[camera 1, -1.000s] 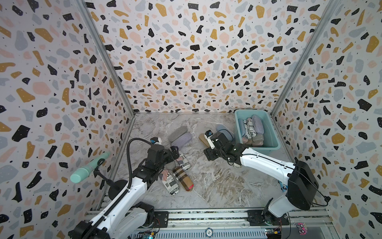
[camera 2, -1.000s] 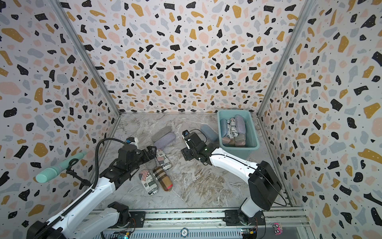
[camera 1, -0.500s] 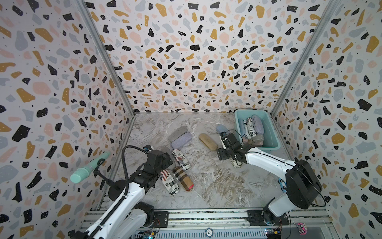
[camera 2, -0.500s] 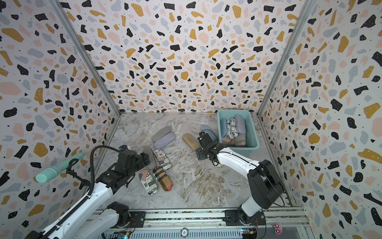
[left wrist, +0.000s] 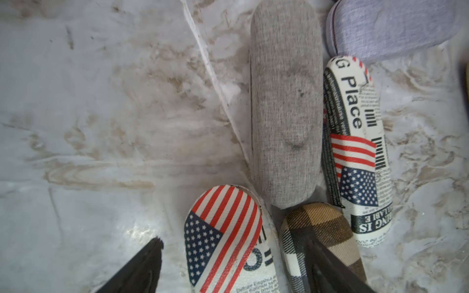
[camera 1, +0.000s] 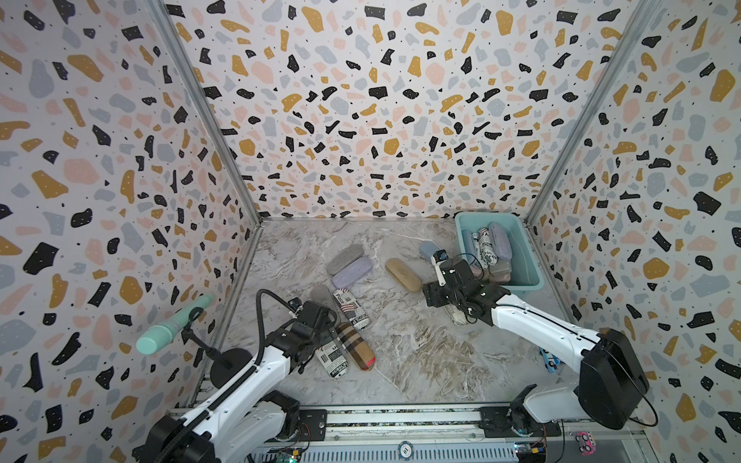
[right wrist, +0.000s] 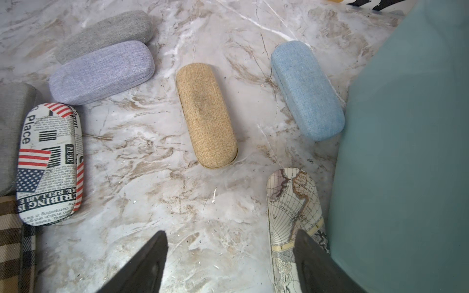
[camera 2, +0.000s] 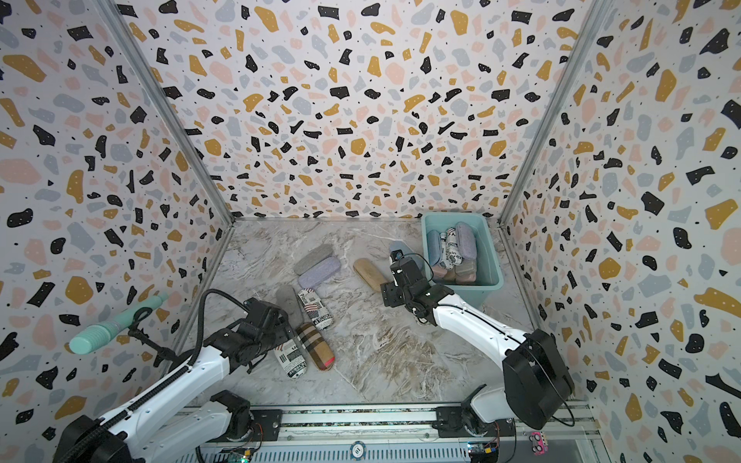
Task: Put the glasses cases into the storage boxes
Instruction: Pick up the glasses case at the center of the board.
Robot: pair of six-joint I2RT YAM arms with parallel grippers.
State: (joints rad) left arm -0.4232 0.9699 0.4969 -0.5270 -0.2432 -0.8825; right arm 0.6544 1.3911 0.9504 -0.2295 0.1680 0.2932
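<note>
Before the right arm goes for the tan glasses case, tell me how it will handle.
The tan glasses case holds a crisp moulded shape with a seam, so it is probably stiff. Its woven cover likely grips well. Lying flat on the table, it should slide, not roll.

The teal rectangular plastic tub [camera 1: 525, 285] stands in the far right corner. Leftward lie the blue fabric case [right wrist: 307, 88], the tan woven case [camera 1: 403, 274], then the lilac fabric case [camera 1: 353, 271] before the grey fabric case [camera 1: 345, 253].
</note>
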